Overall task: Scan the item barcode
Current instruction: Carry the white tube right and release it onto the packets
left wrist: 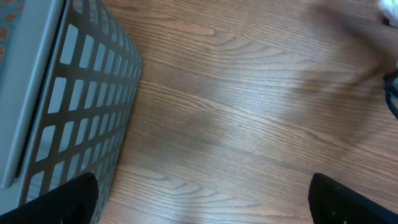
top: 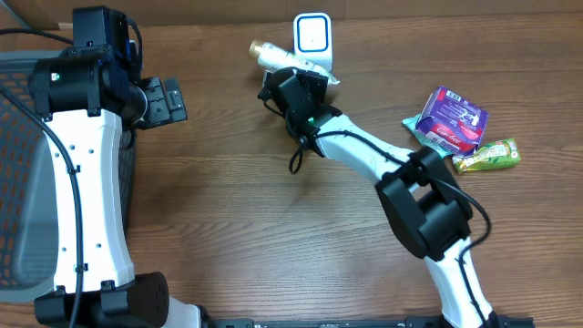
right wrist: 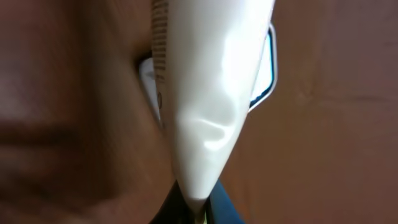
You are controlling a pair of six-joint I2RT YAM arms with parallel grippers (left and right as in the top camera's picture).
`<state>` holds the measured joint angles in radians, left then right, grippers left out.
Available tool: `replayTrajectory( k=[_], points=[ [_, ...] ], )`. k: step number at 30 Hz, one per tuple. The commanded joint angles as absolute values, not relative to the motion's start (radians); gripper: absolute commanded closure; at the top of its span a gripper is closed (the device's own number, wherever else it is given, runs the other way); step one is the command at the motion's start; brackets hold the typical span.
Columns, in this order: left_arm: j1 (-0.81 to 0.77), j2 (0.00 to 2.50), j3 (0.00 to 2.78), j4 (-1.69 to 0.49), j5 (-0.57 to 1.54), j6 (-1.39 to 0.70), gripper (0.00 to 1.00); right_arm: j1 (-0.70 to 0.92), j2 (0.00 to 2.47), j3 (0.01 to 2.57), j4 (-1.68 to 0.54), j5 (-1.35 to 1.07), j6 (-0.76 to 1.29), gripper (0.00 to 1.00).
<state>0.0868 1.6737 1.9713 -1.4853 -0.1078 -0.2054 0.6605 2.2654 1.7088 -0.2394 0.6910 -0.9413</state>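
Right wrist view: white tube (right wrist: 205,93) fills the middle of the frame, out of focus, with its upper end cut off by the top edge. The print down its left side is unreadable. Scanner (right wrist: 147,78) sits behind it — only slivers of rim show.

Overhead: right gripper (top: 286,76) covers the tube's near edge, and whether a barcode faces the scanner cannot be told. Basket (top: 23,219) runs off the left edge.

Left wrist view: left gripper (left wrist: 208,202) fingertips cropped at the bottom edge; top-right corner too blurred to identify.
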Motion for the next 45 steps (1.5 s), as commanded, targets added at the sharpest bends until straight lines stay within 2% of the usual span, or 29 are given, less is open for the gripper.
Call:
replayTrajectory(
  k=[1,5,10,15,17,21,25,28,31,34,37,38,42,43,45],
  points=[
    [0.085,1.674,1.972,-1.484,-0.107,-0.187,0.0,0.653,2.067,1.742,-0.323,0.599,-0.732,0.96],
    [0.085,1.674,1.972,-1.485,-0.107,-0.187,0.0,0.647,1.928,1.742,-0.488,0.542,-0.49,0.96],
    [0.085,1.674,1.972,-1.484,-0.107,-0.187,0.0,0.569,1.741,1.742,-0.782,0.403,0.06,0.96],
    [0.085,1.674,1.972,-1.484,-0.106,-0.187,0.0,0.359,1.65,1.742,-1.139,0.364,0.742,0.96],
    [0.085,1.674,1.972,-1.484,-0.107,-0.187,0.0,0.256,1.65,1.737,-1.235,0.369,0.874,0.96],
    [0.085,1.674,1.972,-1.484,-0.107,-0.187,0.0,0.071,1.652,1.662,-1.259,0.36,0.887,0.96],
    [0.085,1.674,1.972,-1.484,-0.107,-0.187,0.0,-0.075,1.652,1.487,-1.108,0.246,0.809,0.96],
    [0.085,1.674,1.972,-1.484,-0.106,-0.187,0.01,-0.11,1.652,1.361,-0.967,0.113,0.713,0.96],
    [0.085,1.674,1.972,-1.484,-0.107,-0.187,0.0,-0.119,1.652,1.271,-0.896,0.088,0.703,0.96],
    [0.085,1.674,1.972,-1.484,-0.107,-0.187,0.0,-0.119,1.652,1.234,-0.884,0.088,0.702,0.96],
    [0.085,1.674,1.972,-1.484,-0.106,-0.187,0.0,-0.119,1.651,1.234,-0.896,0.091,0.679,0.91],
    [0.085,1.674,1.972,-1.484,-0.107,-0.187,0.0,-0.119,1.651,1.234,-0.896,0.091,0.662,0.88],
    [0.085,1.674,1.972,-1.484,-0.106,-0.187,0.01,-0.119,1.649,1.253,-0.915,0.006,0.542,0.44],
    [0.085,1.674,1.972,-1.485,-0.106,-0.187,0.0,-0.119,1.645,1.266,-0.925,-0.028,0.501,0.37],
    [0.085,1.674,1.972,-1.485,-0.107,-0.187,0.0,-0.119,1.633,1.296,-0.953,-0.064,0.473,0.32]
  ],
)
